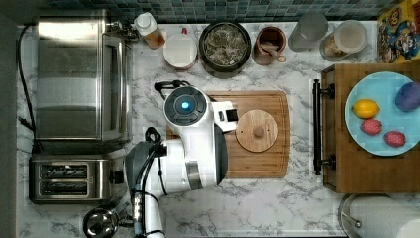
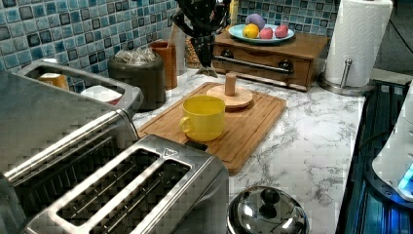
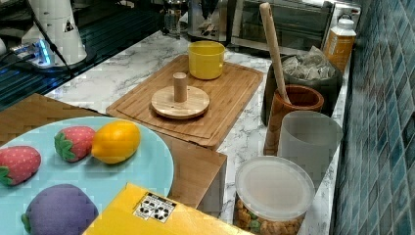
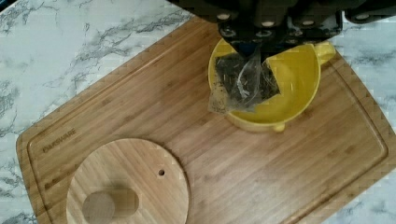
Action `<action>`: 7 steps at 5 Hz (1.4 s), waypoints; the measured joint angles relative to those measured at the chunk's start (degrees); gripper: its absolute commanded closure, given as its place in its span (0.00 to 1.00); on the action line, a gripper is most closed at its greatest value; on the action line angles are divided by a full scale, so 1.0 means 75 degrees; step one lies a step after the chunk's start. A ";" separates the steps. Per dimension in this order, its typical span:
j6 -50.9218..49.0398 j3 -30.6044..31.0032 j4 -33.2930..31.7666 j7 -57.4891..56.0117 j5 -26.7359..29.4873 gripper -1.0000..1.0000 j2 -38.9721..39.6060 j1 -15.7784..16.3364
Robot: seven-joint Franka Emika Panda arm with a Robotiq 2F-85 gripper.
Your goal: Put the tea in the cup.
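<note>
I see the marble counter [image 1: 277, 208] carrying everything, with a toaster oven [image 1: 79, 74] and a toaster [image 1: 69, 178] along the top view's left. The white arm [image 1: 193, 148] hangs over the left end of the wooden cutting board [image 4: 140, 116]. A wooden box [image 2: 272, 53] holds a blue plate [image 3: 147, 166] with 4 toy fruits. Against the tiled wall stands the black jar [image 1: 225, 47], filled with tea [image 1: 225, 43] in clear sachets, next to a brown pot [image 3: 288, 112] with a wooden spoon [image 3: 271, 44]. The round wooden lid [image 1: 256, 130] lies flat on the board, well apart from the yellow cup [image 2: 204, 117], which stands upright near the board's other end.

In the wrist view my tool [image 4: 254, 51] is pressed together on the top of 1 tea sachet [image 4: 245, 81], pinching it. The sachet dangles well above the cup's open mouth, its lower corner overlapping the rim in this view.
</note>
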 measured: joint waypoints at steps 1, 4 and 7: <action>0.0054 0.0180 -0.0104 0.0001 -0.0030 1.00 0.0038 0.0037; 0.0200 0.0341 -0.0119 0.0001 -0.0029 0.00 0.0114 0.0102; 0.0489 0.0322 -0.0104 -0.0013 -0.0024 0.00 0.0171 0.0095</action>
